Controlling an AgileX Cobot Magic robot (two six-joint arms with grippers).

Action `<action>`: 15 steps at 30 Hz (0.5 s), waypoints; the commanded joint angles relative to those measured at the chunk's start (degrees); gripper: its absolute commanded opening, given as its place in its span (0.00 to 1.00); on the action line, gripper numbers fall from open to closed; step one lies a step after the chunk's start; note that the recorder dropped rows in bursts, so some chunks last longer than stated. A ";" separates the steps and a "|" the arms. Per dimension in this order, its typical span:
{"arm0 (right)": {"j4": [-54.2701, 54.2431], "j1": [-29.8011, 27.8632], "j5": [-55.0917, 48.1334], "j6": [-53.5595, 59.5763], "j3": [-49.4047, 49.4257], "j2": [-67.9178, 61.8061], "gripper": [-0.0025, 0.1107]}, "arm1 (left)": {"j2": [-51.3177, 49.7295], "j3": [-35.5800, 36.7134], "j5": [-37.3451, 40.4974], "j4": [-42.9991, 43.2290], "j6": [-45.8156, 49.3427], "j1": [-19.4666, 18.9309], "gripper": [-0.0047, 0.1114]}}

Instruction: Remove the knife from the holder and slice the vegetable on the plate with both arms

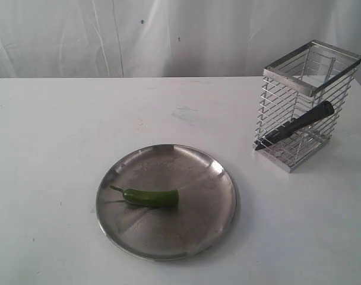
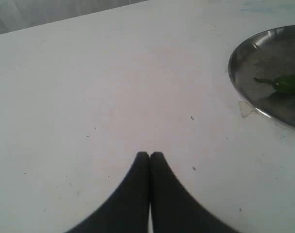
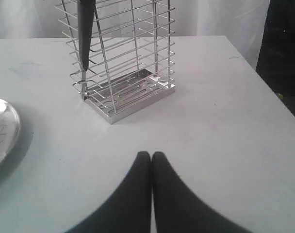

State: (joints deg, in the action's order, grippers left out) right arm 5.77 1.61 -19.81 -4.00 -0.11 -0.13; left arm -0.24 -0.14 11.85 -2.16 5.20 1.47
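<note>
Knife [image 1: 296, 125] in holder [image 1: 287, 80] — tilted, vegetable [image 1: 152, 198] on plate [image 1: 192, 172]

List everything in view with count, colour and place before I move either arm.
plate: one, dull steel, on the table, front centre of the exterior view
vegetable: one, green, lying on the plate, left of its middle
holder: one, shiny wire, standing right of the plate, apart from it
knife: one, black, leaning in the holder, tip low
table: one, white
backdrop: one, white, behind the table
left gripper: black, shut, empty, above bare table
right gripper: black, shut, empty, facing the holder
</note>
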 commanded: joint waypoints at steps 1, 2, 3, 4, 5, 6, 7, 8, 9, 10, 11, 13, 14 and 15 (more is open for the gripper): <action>7.42 0.14 -0.19 8.59 0.11 0.13 0.02 | 0.24 0.14 -0.21 -0.75 -0.26 0.40 0.04; 9.84 0.14 -0.19 11.56 0.11 0.13 0.02 | 0.24 0.14 -0.21 -0.75 -0.26 1.10 0.04; 11.43 0.14 -0.19 13.19 0.11 0.13 0.02 | 0.24 0.14 -0.21 -0.75 -0.26 1.86 0.04; 12.27 0.14 -0.19 13.35 0.11 0.13 0.02 | 0.24 0.14 -0.21 -0.75 -0.26 2.48 0.04; 12.27 0.14 -0.19 13.35 0.11 0.13 0.02 | 0.24 0.14 -0.21 -0.75 -0.26 3.22 0.04; 12.52 0.14 0.33 13.35 0.11 0.13 0.02 | 0.24 0.14 -0.21 -0.75 -0.26 3.83 0.04; 12.99 0.14 1.21 13.35 0.11 0.13 0.02 | 0.24 0.14 -0.21 -0.75 -0.26 4.27 0.04; 13.61 0.14 2.49 13.35 0.11 0.13 0.02 | 0.24 0.14 -0.21 -0.75 -0.26 4.48 0.04; 13.33 0.14 3.57 13.23 0.11 0.13 0.02 | 0.24 0.14 -0.21 -0.75 -0.26 4.64 0.04; 12.00 0.14 5.52 12.91 0.11 0.13 0.02 | 0.24 0.14 -0.21 -0.75 -0.26 4.64 0.04; 9.11 0.14 8.37 12.27 0.11 0.13 0.02 | 0.24 0.14 -0.21 -0.75 -0.26 4.64 0.04; -0.65 0.14 15.15 5.30 0.11 0.13 0.02 | 0.24 0.14 -0.21 -0.75 -0.26 4.64 0.04; -4.27 0.14 19.13 3.03 0.11 0.13 0.02 | 0.24 0.14 -0.21 -0.75 -0.26 4.64 0.04; -5.77 0.14 22.64 1.73 0.11 0.13 0.02 | 0.24 0.14 -0.21 -0.75 -0.26 4.64 0.04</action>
State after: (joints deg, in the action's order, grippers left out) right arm 7.98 1.61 -8.22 3.23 -0.11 -0.13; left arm -0.24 -0.14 11.85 -2.16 5.20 5.77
